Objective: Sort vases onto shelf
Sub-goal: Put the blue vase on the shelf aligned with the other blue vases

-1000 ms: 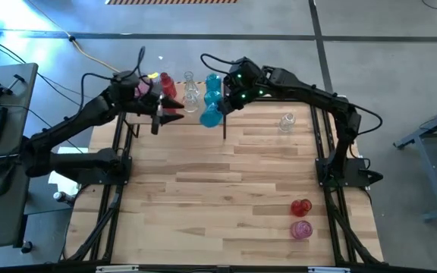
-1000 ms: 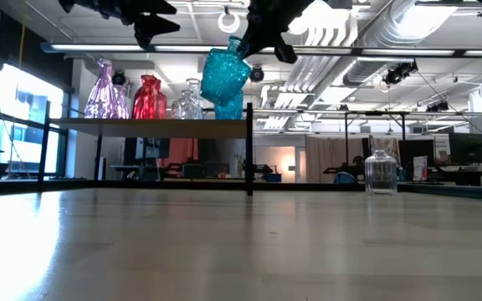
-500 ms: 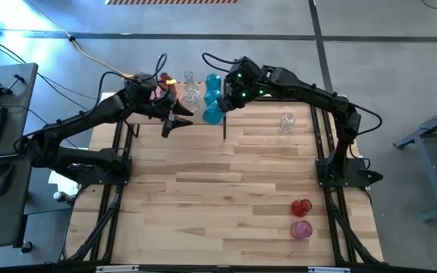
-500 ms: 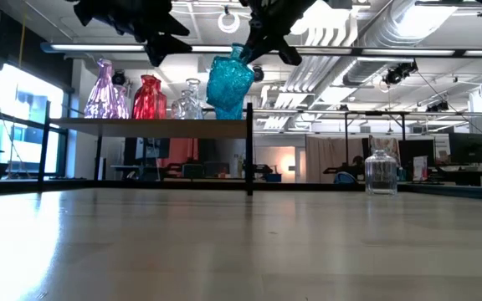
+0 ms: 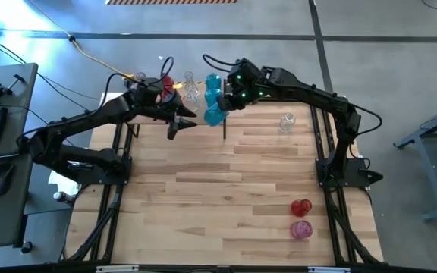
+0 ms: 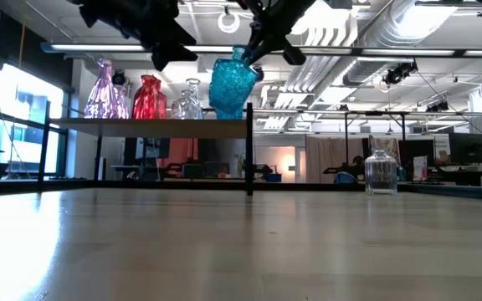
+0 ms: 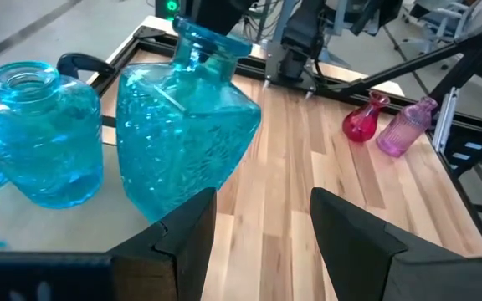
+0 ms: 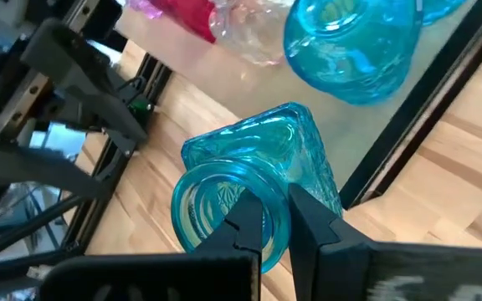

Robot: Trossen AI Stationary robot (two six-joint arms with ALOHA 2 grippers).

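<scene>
right hand point(image 8: 276, 224) pinching rim of faceted teal glass vase point(image 8: 258, 176) | left hand point(image 7: 258, 230) open, empty | smooth shelf point(image 7: 48, 226)

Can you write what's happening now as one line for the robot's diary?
right gripper: shut on teal vase rim | over shelf edge | left gripper: open, empty

The tilted vase point(image 7: 182, 138) is teal-blue with a fine dotted texture. Another teal-blue vase point(image 7: 44, 138) is smooth. The shelf point(image 6: 153, 124) is light wood on a black frame. The surface point(image 5: 234, 189) shows pale plank stripes. One red vase point(image 5: 301, 207) and one pink ribbed vase point(image 5: 300, 229) are there.
</scene>
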